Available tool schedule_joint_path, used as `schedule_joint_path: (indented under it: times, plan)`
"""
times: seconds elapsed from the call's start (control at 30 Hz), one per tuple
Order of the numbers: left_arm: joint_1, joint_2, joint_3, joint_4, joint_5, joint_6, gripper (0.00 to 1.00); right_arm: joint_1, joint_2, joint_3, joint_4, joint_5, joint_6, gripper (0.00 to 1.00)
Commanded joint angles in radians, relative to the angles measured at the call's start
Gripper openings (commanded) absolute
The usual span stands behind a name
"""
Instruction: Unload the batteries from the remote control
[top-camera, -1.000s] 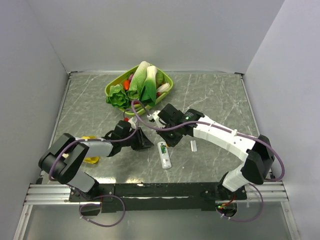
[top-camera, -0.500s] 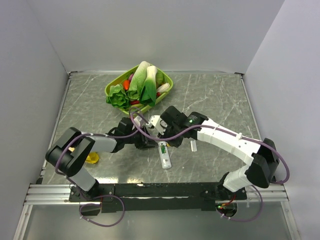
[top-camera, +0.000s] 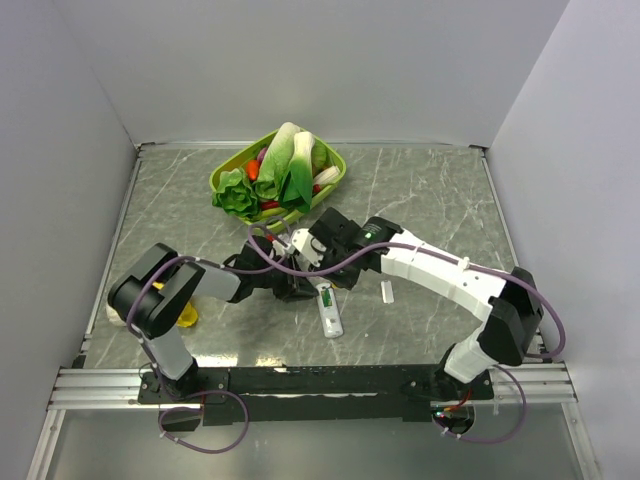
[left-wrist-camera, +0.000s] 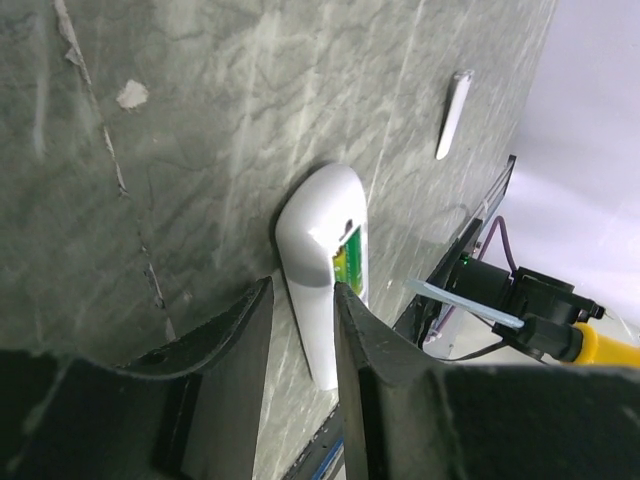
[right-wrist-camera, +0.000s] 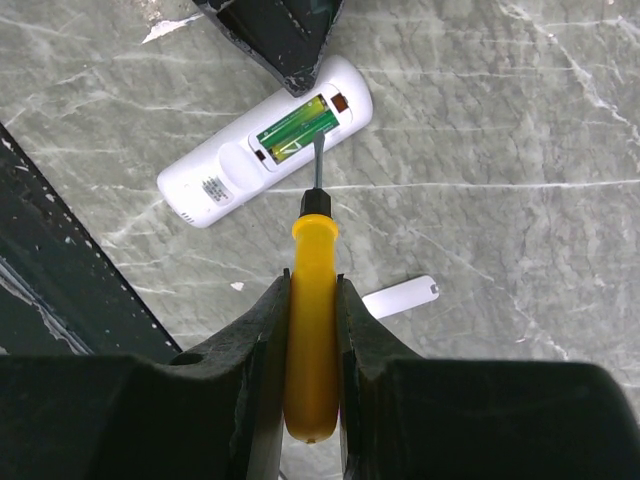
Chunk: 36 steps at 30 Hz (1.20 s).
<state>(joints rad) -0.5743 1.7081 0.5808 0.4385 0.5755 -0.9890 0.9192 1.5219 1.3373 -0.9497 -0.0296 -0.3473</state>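
Observation:
The white remote control (right-wrist-camera: 230, 165) lies flat on the marble table with its back compartment open and green batteries (right-wrist-camera: 295, 125) inside. My right gripper (right-wrist-camera: 312, 285) is shut on a yellow-handled screwdriver (right-wrist-camera: 312, 330), whose tip rests on the batteries. My left gripper (left-wrist-camera: 303, 305), rolled on its side, sits at the remote (left-wrist-camera: 310, 240) by the battery end. Its jaws are slightly apart, one finger low beside the remote, the other over its edge. In the top view the remote (top-camera: 330, 318) lies just below both grippers.
The small white cover strip (right-wrist-camera: 400, 297) lies on the table to the right of the remote. A green basket (top-camera: 225, 178) of vegetables stands at the back. A yellow object (top-camera: 186, 316) lies by the left arm. The front rail runs just below the remote.
My left gripper has moved right, up against the remote's battery end. My right gripper stayed over the remote with the screwdriver, shifting only slightly.

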Motion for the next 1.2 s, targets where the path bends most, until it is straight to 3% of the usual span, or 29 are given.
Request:
schedule_joint_path:
  times: [0.0, 1.17]
  plan:
    - [0.001, 0.028, 0.034, 0.066, 0.041, -0.011, 0.35, 0.013, 0.030, 0.069, -0.047, 0.028, -0.004, 0.00]
    - [0.001, 0.091, 0.044, 0.109, 0.069, -0.022, 0.31, 0.026, 0.214, 0.174, -0.101, 0.028, 0.022, 0.00]
